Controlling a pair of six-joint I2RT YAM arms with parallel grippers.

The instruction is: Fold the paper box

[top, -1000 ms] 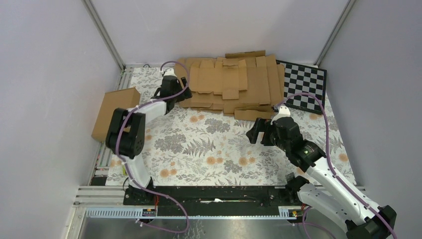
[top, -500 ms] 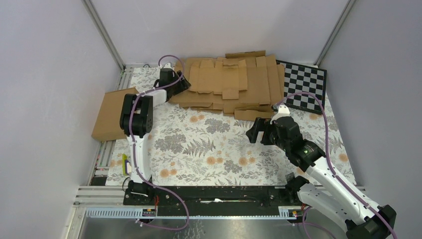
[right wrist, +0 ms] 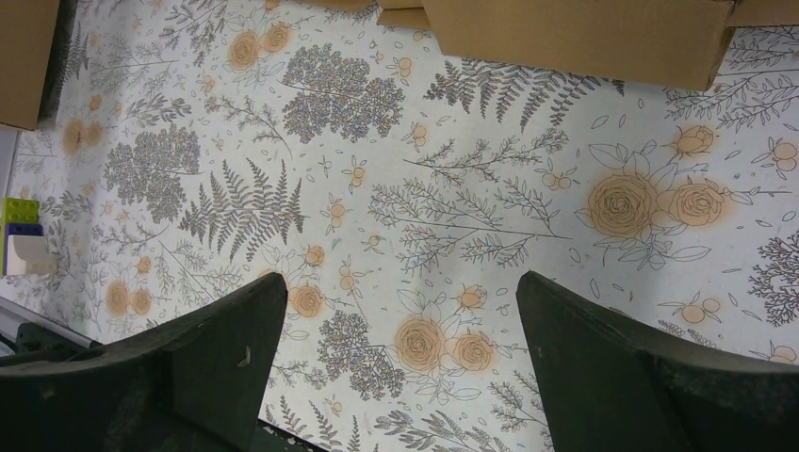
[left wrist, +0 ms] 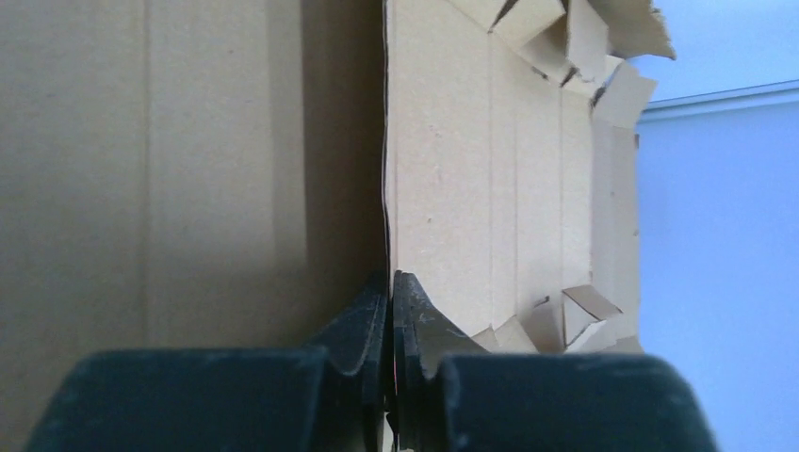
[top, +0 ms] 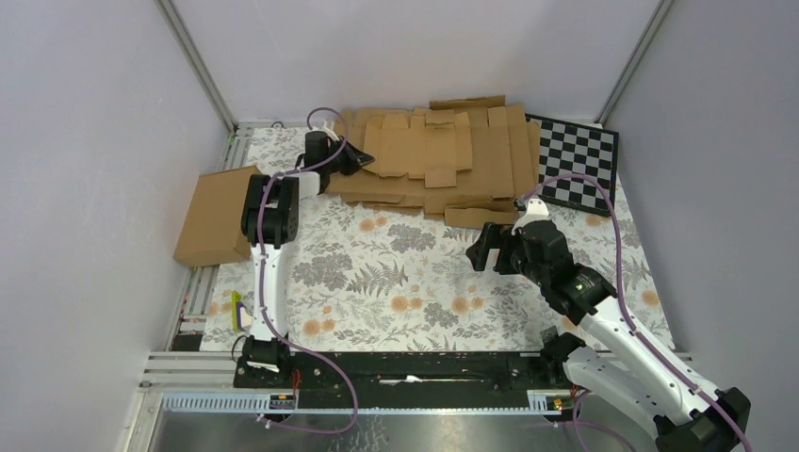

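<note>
The paper box (top: 419,151) is a flat brown cardboard blank with tabbed flaps, lying on top of a pile at the back of the table. My left gripper (top: 353,160) is at its left edge. In the left wrist view the jaws (left wrist: 389,287) are shut on that thin edge, with the creased, tabbed face of the paper box (left wrist: 481,179) stretching away to the right. My right gripper (top: 490,247) hovers open over the floral mat, right of centre. Nothing lies between its fingers (right wrist: 400,292).
Wider cardboard sheets (top: 490,184) lie under the blank. A larger brown carton (top: 215,212) leans at the left table edge. A checkerboard (top: 577,162) lies at the back right. A small green, blue and white block (right wrist: 21,235) sits near the mat's left edge.
My left arm has stretched further back and its gripper has closed on the blank's left edge, which has shifted a little. The right arm has not moved.
</note>
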